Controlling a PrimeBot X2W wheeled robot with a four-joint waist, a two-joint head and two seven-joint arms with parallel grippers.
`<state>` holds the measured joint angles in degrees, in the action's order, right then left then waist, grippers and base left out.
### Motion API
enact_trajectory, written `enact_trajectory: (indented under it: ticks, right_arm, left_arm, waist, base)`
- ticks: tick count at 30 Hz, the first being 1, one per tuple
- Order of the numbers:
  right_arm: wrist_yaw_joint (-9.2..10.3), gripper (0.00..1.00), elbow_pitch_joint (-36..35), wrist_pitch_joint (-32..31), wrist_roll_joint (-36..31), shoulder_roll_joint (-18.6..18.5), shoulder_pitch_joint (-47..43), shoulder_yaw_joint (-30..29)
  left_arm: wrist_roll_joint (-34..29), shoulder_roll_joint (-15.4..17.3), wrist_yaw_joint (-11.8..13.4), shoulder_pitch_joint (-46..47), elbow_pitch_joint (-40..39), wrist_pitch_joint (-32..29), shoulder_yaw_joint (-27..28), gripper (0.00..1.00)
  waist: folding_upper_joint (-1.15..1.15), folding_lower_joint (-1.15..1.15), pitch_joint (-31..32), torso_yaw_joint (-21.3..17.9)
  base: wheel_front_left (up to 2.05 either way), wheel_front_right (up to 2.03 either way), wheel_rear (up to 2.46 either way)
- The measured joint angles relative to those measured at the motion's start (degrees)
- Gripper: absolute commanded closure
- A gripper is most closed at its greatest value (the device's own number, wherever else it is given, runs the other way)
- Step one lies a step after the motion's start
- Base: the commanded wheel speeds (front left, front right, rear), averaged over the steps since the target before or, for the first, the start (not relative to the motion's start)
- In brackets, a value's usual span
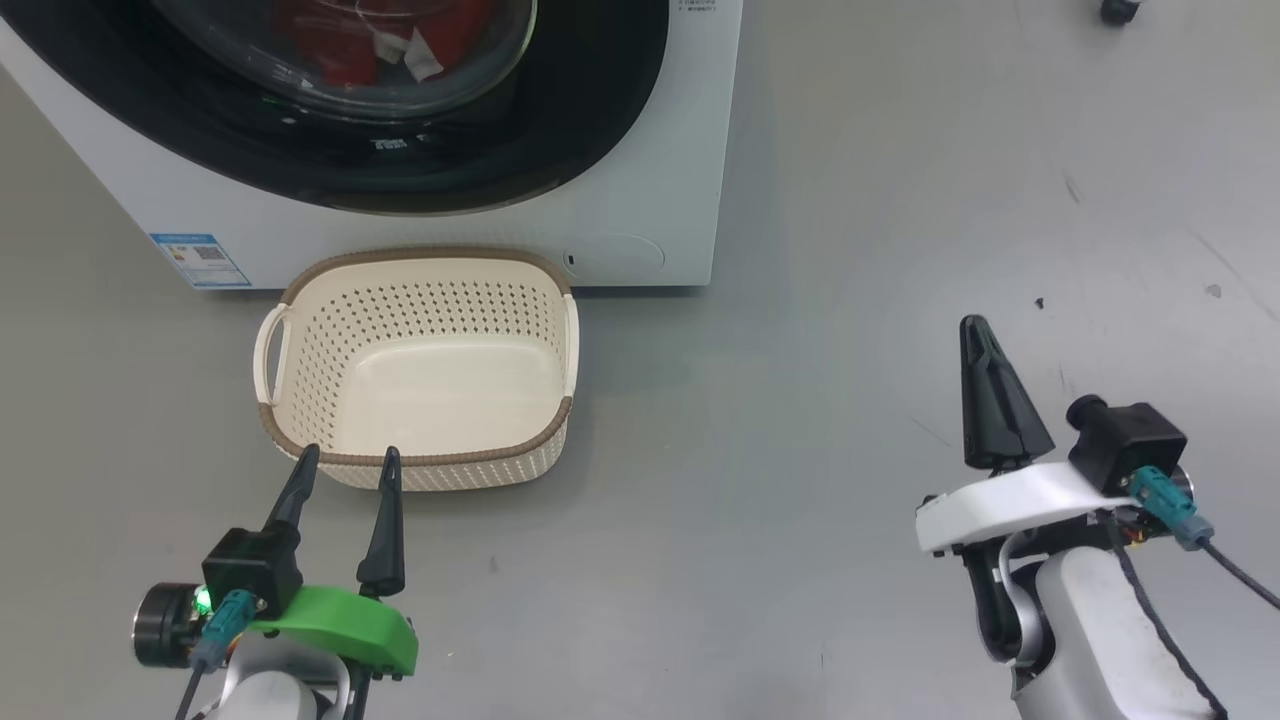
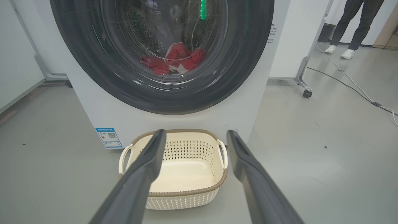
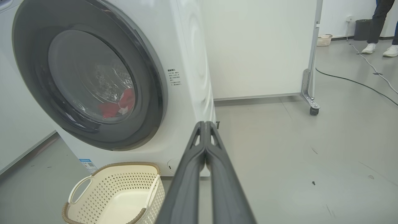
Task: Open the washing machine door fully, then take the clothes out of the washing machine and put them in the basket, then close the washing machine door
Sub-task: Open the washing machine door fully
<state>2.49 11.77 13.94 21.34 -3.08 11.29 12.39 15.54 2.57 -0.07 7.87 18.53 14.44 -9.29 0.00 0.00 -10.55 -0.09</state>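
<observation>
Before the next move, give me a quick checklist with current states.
1. Opening of washing machine door: not ok, it sits shut against the front.
2. Location of clothes: ok, red heap behind the glass.
3. Readiness of basket: ok, empty, on the floor below the door.
4. Free left gripper: ok, open, empty.
5. Free right gripper: ok, shut, holding nothing.
6. Distance of person: ok, standing far off at the back.

The basket (image 1: 430,310) sits on the floor (image 1: 800,450) just before the washing machine (image 1: 650,190), the clothes (image 1: 340,50) inside it behind its door (image 1: 570,120).
</observation>
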Motion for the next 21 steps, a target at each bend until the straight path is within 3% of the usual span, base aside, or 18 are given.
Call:
enact_trajectory:
  ticks: [11,21]
  right_arm:
    - [-3.58,1.0,-3.2,-1.3,14.4,0.0,8.3,-8.2]
    - [-4.37,1.0,-4.4,-10.0,24.8,-0.1,20.5,-11.3]
  left_arm:
    - [-0.1,-0.2,-1.4,4.1,-0.9,0.0,-1.5,0.0]
    - [0.1,-0.4,-1.9,6.6,-2.5,0.0,-1.6,0.0]
  waist:
    - [0.0,0.0,-5.5,2.4]
    - [0.0,0.0,-11.4,5.5]
  base:
    - [0.0,0.0,0.0]
    - [0.0,0.0,0.0]
